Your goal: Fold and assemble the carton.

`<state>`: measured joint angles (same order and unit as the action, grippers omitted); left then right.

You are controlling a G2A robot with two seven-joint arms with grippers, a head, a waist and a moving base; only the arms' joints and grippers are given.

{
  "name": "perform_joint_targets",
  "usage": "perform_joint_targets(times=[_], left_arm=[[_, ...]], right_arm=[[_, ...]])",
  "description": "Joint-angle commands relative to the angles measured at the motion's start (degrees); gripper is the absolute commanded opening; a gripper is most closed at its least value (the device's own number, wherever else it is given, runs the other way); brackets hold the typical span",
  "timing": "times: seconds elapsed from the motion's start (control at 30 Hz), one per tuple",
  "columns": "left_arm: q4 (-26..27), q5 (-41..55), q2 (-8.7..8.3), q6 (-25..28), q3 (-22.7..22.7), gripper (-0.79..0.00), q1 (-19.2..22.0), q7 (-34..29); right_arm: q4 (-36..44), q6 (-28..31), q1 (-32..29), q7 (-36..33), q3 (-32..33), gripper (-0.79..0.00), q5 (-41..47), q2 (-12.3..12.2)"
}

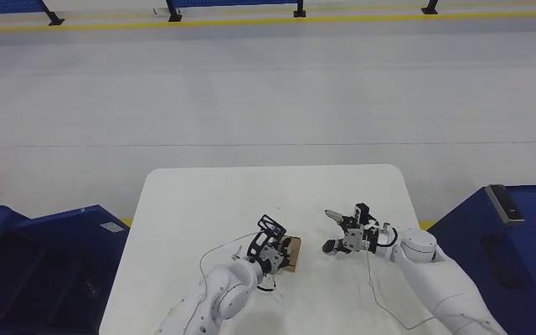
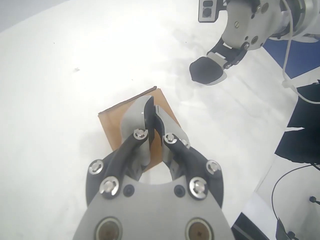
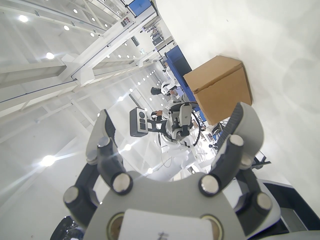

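The left fingers (image 2: 132,118) are pressed pad to pad with nothing visible between them. Their tips sit over the top face of the carton (image 2: 111,123), but I cannot tell whether they actually touch the cardboard. The right fingers (image 3: 246,126) are spread wide and grip nothing. In the left wrist view, 1 dark pad (image 2: 206,72) of theirs hangs low near the surface (image 1: 209,209).

The carton is plain brown and closed into a box shape, with a seam running along 1 upper edge in my right wrist view. It stands on the surface between the 2 arms, right under the left fingers. The right fingers point toward it from a little way off, with a strip of bare white between them and the box.

The surface is white and matte with rounded corners, and it carries a few small dark specks (image 2: 76,69). A thin white cable (image 1: 377,293) trails from the right arm across it.

Dark blue bins (image 1: 50,251) flank the surface on both sides. Beyond them the floor is pale grey and runs to a yellow line (image 1: 251,21) at the far end. My right wrist view shows a high ceiling with rows of round lights (image 3: 50,55) and white beams.
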<state>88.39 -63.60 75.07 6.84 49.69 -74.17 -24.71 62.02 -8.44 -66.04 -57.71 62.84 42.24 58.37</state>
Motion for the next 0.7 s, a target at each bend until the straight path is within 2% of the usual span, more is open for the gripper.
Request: perform_joint_targets(times=[0.0, 0.27, 0.53, 0.67], left_arm=[[-0.7, 0.1, 0.22, -0.6, -0.5, -0.785, 0.5, -0.6], [1.7, -0.1, 0.13, -0.1, 0.1, -0.785, -0.7, 1.5], [-1.2, 1.0, 0.71, -0.4, -0.8, -0.785, 0.9, -0.2], [0.2, 0.5, 0.60, -0.3, -0.3, -0.785, 0.0, 1.8]], right_arm=[[0.0, 0.0, 0.0, 0.0, 0.0, 0.000, 0.0, 0.0], [0.0, 0.0, 0.0, 0.0, 0.0, 0.000, 0.0, 0.0], [0.0, 0.0, 0.0, 0.0, 0.0, 0.000, 0.0, 0.0], [0.0, 0.0, 0.0, 0.0, 0.0, 0.000, 0.0, 0.0]])
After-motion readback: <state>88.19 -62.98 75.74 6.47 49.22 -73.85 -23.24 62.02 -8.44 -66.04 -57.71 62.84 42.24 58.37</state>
